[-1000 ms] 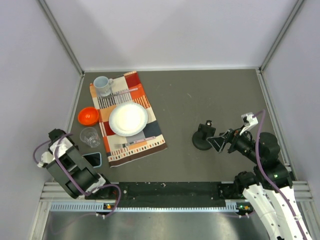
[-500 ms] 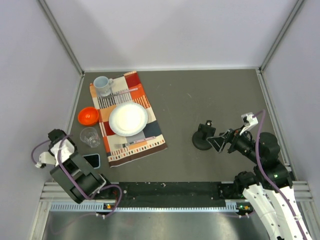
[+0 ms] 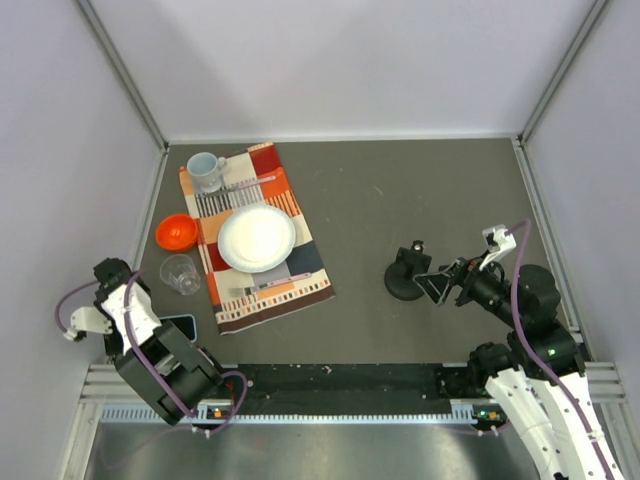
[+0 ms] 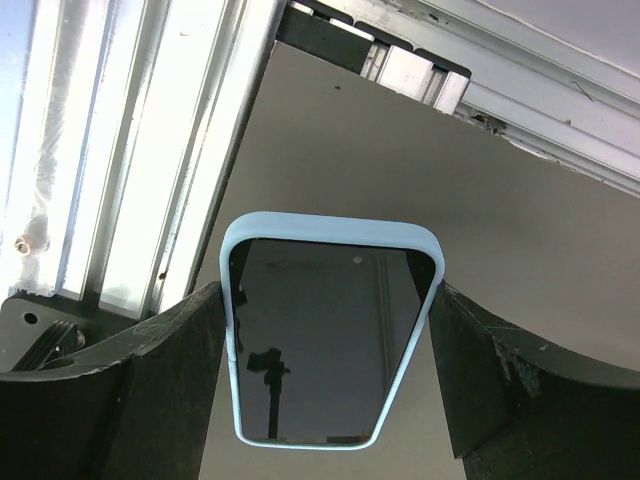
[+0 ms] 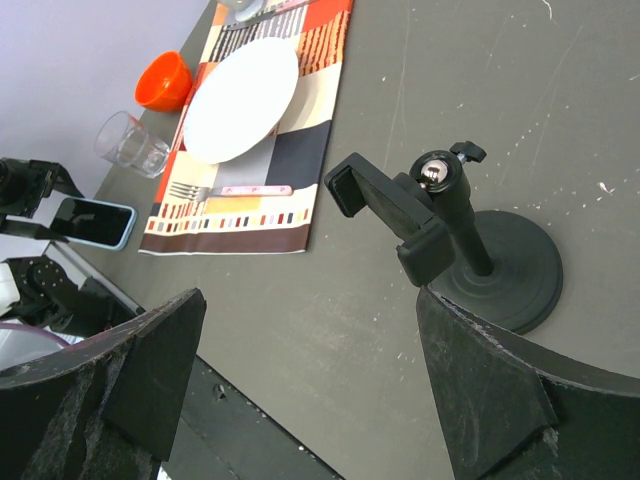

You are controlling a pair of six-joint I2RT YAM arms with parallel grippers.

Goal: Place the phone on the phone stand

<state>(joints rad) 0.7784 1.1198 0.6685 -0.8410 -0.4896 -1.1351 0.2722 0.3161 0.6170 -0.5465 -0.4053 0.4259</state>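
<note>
The left gripper (image 4: pixel 328 295) is sitting over the phone (image 4: pixel 325 350), wide fingers (image 4: pixel 170 360) hugging its long sides, holding it just above the table.

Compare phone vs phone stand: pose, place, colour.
Pose: the phone is held just above the table, screen up; the phone stand is upright on its round base. Place: the phone is at the near left edge between the fingers of the left tool; the phone stand is right of centre, before the open right tool, untouched. Colour: the phone has a light blue rim; the phone stand is all black. Only the phone stand sits on the dark table.
</note>
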